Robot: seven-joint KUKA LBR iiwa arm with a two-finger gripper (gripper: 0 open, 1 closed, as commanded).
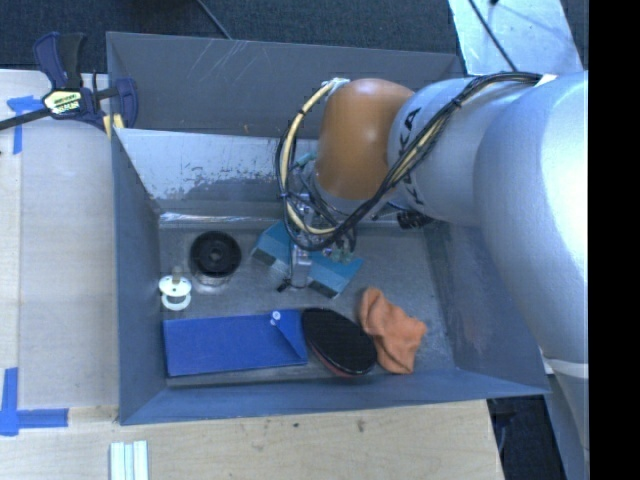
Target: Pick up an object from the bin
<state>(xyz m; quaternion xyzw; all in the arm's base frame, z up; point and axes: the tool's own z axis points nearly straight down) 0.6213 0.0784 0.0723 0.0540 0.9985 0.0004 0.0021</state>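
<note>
My gripper [297, 271] reaches down under the orange dome near the middle of the bin floor, over a light blue, angular piece [328, 276] that lies flat beneath it. The blue piece sticks out on both sides of the gripper. A black oval brush or disc with a red rim [339, 342] lies just in front of it, and a crumpled orange cloth [392, 330] sits to the front right.
A flat dark blue rectangle [235, 342] lies along the front wall. A black round cap on a clear jar [215, 255] and a small white knob [175, 291] stand at the left. The arm covers the bin's right rear.
</note>
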